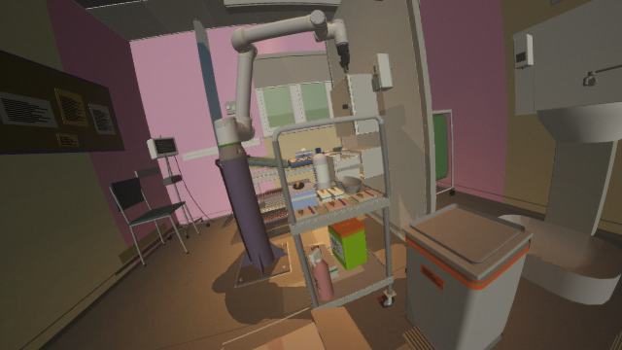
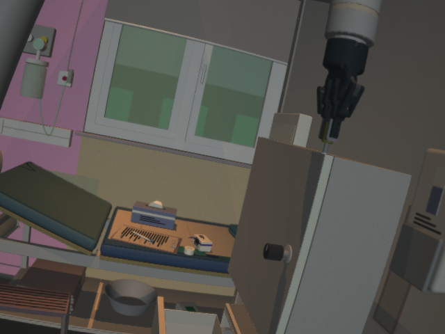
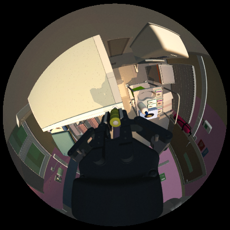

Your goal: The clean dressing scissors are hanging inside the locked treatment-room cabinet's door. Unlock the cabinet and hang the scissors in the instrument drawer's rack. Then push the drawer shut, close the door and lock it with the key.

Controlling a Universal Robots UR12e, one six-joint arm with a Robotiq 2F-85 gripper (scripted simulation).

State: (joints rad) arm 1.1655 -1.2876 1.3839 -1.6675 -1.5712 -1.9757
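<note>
The key (image 2: 326,138) has a yellow-green head and a thin metal shank, and it stands upright on the top of the white wall cabinet (image 2: 323,244) near its front edge. My gripper (image 2: 330,133) points straight down above the cabinet, and its fingers are closed on the key's head (image 3: 115,119). The cabinet door is closed and carries a dark round knob (image 2: 276,251) on its front. The scissors and the drawer's rack are hidden from me.
A wheeled metal trolley (image 1: 335,204) stands below the cabinet with a bottle, a bowl and small boxes on its shelf. A grey bin (image 1: 461,277) with an orange band stands to its right. A treatment couch (image 2: 108,230) lies under the window.
</note>
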